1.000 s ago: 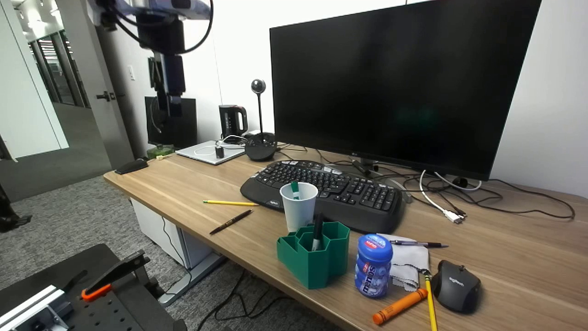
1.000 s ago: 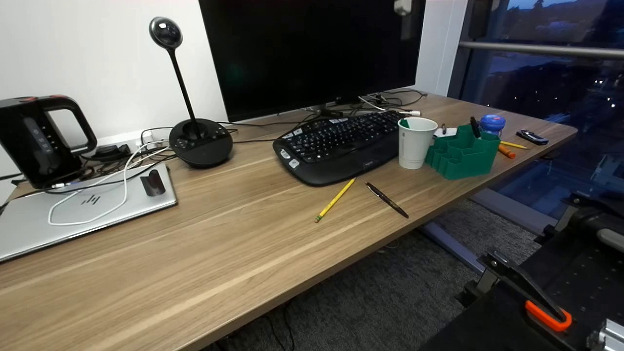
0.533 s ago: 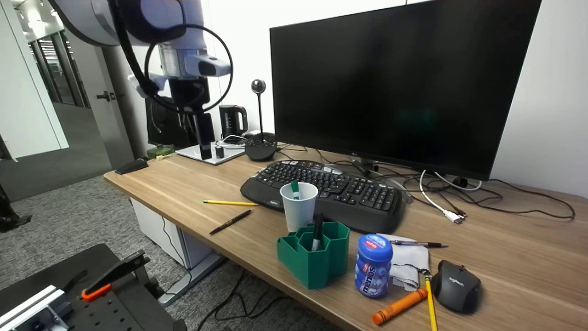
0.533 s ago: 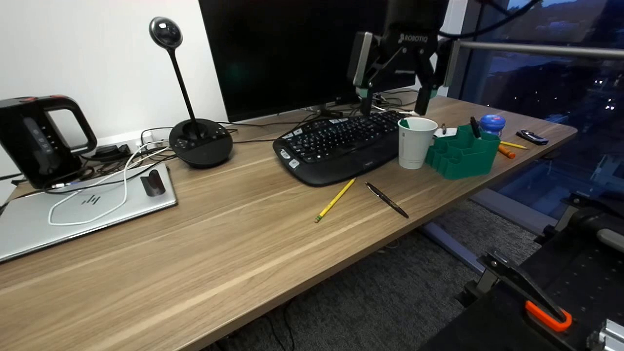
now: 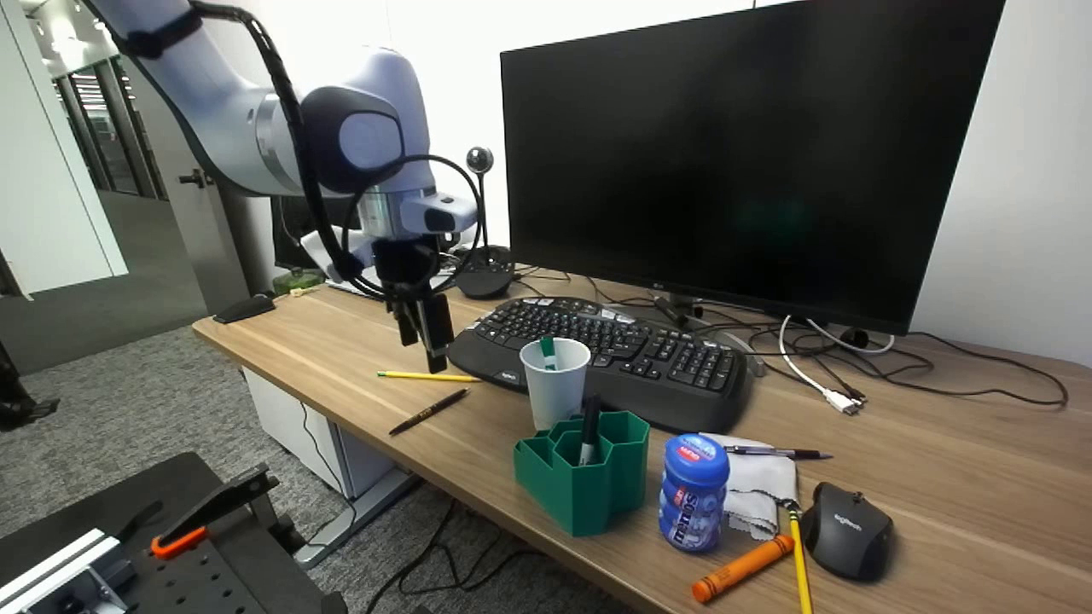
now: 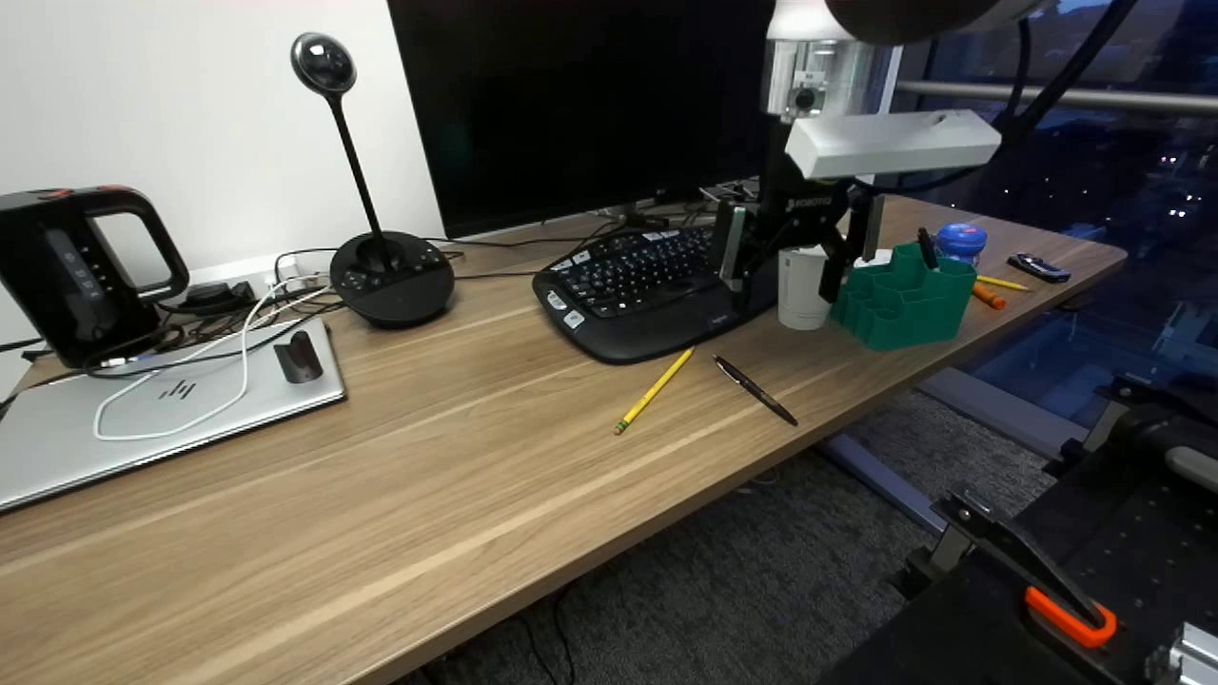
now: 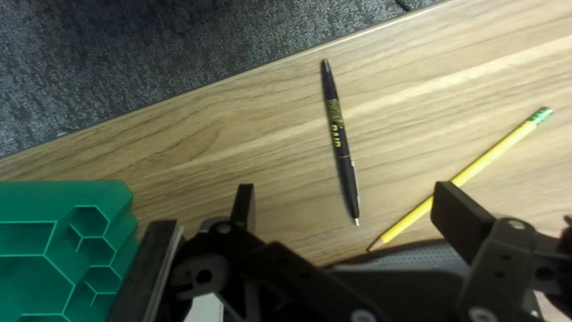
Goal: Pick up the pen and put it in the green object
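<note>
At far left in the wrist view, a green desk organiser (image 7: 65,201), the destination, stands partly out of view on the wood-grain worktop (image 7: 192,152); a black marker (image 5: 589,431) stands in it, as both exterior views show. Next comes one finger of the robot's tool (image 7: 343,190), which hangs above the worktop with its fingers spread wide and nothing held between them. At center, a black ballpoint pen (image 7: 339,142) lies flat on the worktop, apart from the keyboard (image 6: 657,295) and seen through the gap between the fingertips. Its long axis runs from near the keyboard toward the worktop's front edge, nearly square to the line joining the fingertips, so the tool appears suitably turned to close across the barrel. Most of the pen's length lies beyond the fingertips on the front-edge side; the coming move likely calls for a shift that way as well as a descent, though the tool's height is hard to judge. At right, a yellow pencil (image 7: 482,160) lies slantwise beside the pen, not touching it, partly hidden behind the other finger, which might brush it on the way down.
</note>
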`<state>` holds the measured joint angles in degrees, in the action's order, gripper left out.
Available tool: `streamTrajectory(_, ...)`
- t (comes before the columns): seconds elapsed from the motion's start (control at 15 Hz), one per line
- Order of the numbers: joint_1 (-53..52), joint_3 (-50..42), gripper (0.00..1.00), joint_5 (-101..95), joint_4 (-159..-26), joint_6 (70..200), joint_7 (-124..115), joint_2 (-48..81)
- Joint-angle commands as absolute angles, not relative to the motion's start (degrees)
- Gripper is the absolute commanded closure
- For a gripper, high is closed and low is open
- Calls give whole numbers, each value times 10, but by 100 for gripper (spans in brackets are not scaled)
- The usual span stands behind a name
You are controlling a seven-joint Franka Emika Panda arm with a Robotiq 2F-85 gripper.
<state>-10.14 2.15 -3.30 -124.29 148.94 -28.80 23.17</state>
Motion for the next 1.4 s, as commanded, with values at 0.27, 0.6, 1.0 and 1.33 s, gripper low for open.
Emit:
streamTrajectory(0.27,-163,-33,0,-73,-1209,1501,-299,311)
streamTrajectory(0.6,-186,-41,0,-67,-1191,1497,-298,341)
streamTrajectory(1.0,-197,-44,0,-62,-1168,1507,-297,362)
streamTrajectory(1.33,-201,-50,40,-61,-1144,1503,-305,384)
